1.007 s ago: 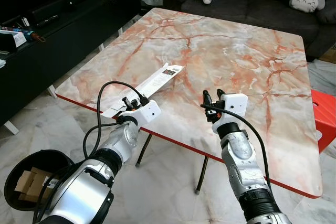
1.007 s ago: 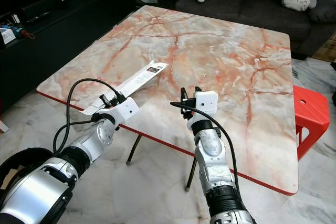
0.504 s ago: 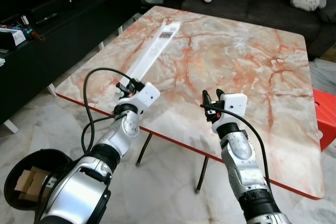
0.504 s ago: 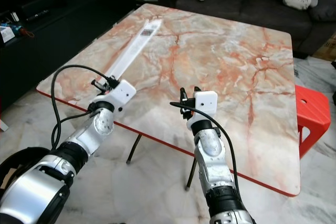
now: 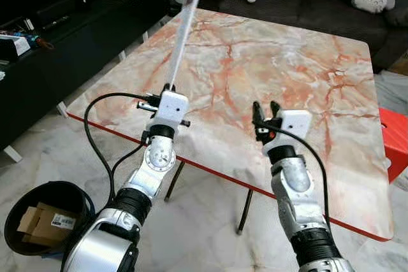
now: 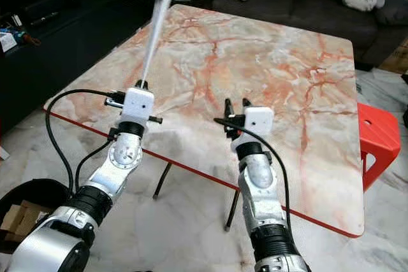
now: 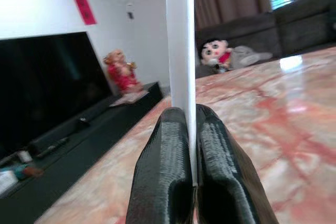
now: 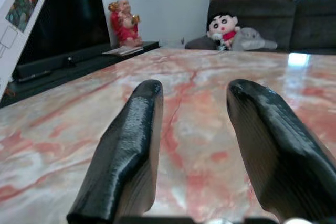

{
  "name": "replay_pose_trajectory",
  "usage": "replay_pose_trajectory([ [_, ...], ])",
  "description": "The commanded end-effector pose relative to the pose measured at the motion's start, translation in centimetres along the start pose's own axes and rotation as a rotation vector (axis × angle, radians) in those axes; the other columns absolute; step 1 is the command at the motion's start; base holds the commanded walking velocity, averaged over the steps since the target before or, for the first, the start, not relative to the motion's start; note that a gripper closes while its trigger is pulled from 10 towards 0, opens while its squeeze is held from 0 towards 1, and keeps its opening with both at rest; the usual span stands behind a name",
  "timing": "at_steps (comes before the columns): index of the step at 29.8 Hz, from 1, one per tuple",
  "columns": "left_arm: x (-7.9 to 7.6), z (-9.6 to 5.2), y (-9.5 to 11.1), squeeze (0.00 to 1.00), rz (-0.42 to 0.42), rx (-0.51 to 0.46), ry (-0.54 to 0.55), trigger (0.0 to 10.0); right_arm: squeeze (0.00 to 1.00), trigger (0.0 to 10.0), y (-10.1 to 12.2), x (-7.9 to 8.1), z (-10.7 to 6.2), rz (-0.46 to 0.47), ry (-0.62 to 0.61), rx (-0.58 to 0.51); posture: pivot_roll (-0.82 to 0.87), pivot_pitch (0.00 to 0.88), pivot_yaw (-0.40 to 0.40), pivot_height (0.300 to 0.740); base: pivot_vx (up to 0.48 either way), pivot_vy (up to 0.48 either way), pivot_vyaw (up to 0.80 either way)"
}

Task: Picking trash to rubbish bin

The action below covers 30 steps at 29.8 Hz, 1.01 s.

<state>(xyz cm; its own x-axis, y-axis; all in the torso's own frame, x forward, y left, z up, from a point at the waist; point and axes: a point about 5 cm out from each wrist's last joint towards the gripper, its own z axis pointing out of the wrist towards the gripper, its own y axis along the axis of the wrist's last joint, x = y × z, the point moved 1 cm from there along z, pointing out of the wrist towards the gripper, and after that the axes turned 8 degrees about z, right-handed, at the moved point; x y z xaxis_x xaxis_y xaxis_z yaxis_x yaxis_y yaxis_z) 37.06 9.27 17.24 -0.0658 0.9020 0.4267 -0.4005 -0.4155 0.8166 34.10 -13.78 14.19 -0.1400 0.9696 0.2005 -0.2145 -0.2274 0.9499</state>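
The left gripper [image 7: 191, 145] was clamped on the bottom end of a long white box [image 5: 185, 27], flat and narrow, which stood almost straight up from the fingers [image 7: 163, 166] over the near edge of the marble table [image 5: 331, 93], its top reaching past the upper edge of the head view. The pads pinched its broad faces, with nothing else steadying it. It looked like empty card packaging, so I judged it light and fairly stiff, though likely to whip or sag if swung fast, and smooth enough that it might slip or pivot in so small a grip at one end. A hold nearer the middle would have steadied it, but the end grip seemed enough for something so light. The right gripper [image 8: 194, 145] hovered low over the table beside it, fingers spread apart and holding nothing. The bin [image 5: 38, 221], a dark round one with cardboard already inside, sat on the floor to the robot's left, below table level, so the box would have had to go in end first or be tipped.
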Motion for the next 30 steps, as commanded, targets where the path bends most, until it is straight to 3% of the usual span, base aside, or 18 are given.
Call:
replay_pose_trajectory([
  [1,-0.5,-0.4,0.0,0.0,-0.037,-0.014,-0.045,10.0,0.0,10.0,1.5,-0.6,0.4,-0.024,-0.012,-0.062,0.06,0.047,-0.045,0.74,0.0,0.0,0.0],
  [13,1.7,0.0,-0.1,0.0,-0.091,-0.024,0.007,10.0,0.0,10.0,3.0,-3.3,0.2,-0.078,-0.085,-0.112,0.05,0.022,-0.043,0.74,0.0,0.0,0.0],
  [26,1.1,-0.2,-0.1,0.0,-0.105,-0.013,-0.016,10.0,0.0,10.0,2.8,-3.1,0.3,-0.085,-0.089,-0.11,0.05,0.0,-0.035,0.74,0.0,0.0,0.0],
  [30,1.2,-0.2,-0.2,0.0,-0.099,-0.01,-0.012,10.0,0.0,10.0,2.7,-3.1,0.1,-0.088,-0.095,-0.106,0.05,0.0,-0.034,0.74,0.0,0.0,0.79],
])
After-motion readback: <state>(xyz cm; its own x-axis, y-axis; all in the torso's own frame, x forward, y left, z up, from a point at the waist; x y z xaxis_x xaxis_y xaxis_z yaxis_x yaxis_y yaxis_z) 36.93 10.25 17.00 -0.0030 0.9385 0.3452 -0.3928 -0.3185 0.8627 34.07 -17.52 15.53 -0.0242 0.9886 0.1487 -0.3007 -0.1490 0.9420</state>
